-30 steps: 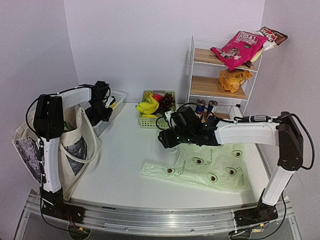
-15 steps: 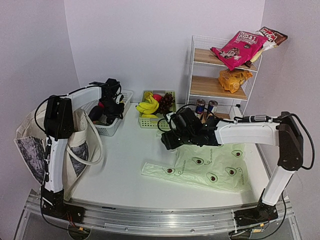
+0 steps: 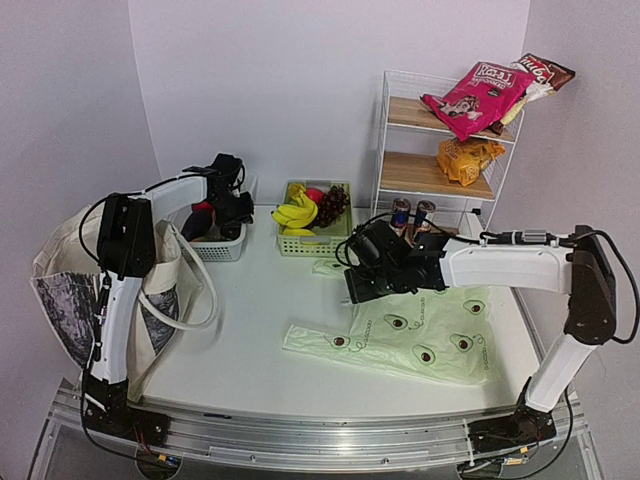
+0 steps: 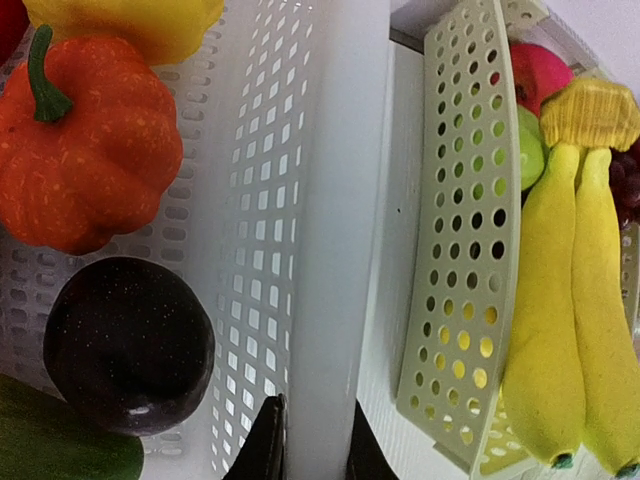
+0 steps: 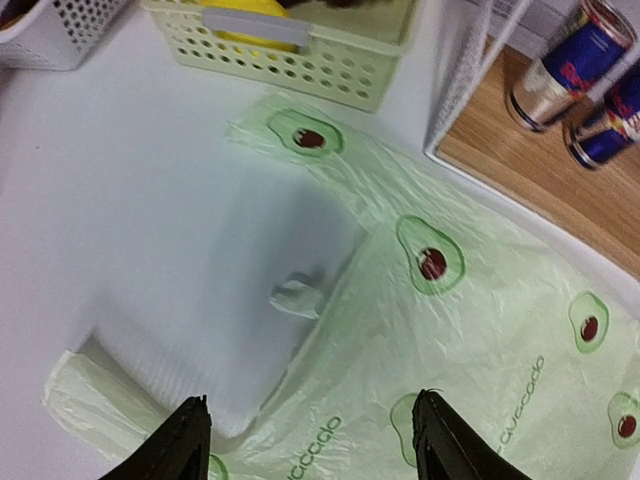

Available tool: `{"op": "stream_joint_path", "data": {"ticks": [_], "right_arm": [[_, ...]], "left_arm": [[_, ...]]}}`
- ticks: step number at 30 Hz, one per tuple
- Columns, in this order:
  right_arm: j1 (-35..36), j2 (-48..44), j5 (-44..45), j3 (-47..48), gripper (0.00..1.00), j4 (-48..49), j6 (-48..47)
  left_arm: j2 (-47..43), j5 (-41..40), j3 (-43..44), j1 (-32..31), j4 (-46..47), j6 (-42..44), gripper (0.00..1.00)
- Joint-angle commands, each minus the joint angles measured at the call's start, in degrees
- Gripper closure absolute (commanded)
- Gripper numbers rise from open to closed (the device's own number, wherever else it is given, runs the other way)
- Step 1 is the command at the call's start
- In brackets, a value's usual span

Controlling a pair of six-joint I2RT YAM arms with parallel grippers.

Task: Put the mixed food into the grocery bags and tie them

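Yellow bananas [image 3: 295, 213] sat unbagged; pale-green avocado-print plastic bag [image 3: 430, 345] lay flat near right edge. Right gripper [image 5: 315, 440] gaped open; left gripper [image 4: 310, 455] pinched white perforated basket [image 4: 270, 200].

- The top external camera looks down from above and behind the arm bases toward the back wall, taking in the whole table [image 3: 250, 320].
- The left wrist camera sits very close, looking along the wall of the white basket [image 4: 270, 180], with the bananas [image 4: 545, 330] at right.
- The right wrist camera looks steeply down from near the plastic bag [image 5: 480, 330].
- Both wrist views share the green basket [image 4: 455, 250], which the top view also shows.
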Motion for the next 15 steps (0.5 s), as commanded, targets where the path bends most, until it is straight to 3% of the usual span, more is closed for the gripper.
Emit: {"op": "stream_joint_path", "data": {"ticks": [1,9,15], "right_arm": [[-0.66,0.24,6.11,0.03,0.35,-9.57,10.13],[-5.13,10.87,0.32,7.74,0.34,-14.00,16.27],[-6.37,17.76,-4.22,13.42,0.36,-14.03,14.62]], "left_arm": [[7.29,12.82,4.22,0.49,11.23,-10.07,1.00],[10.83,12.43,8.24,0.63,16.52,-5.68,1.00],[7.39,12.11,2.02,0.52,16.37,2.58,0.96]]}}
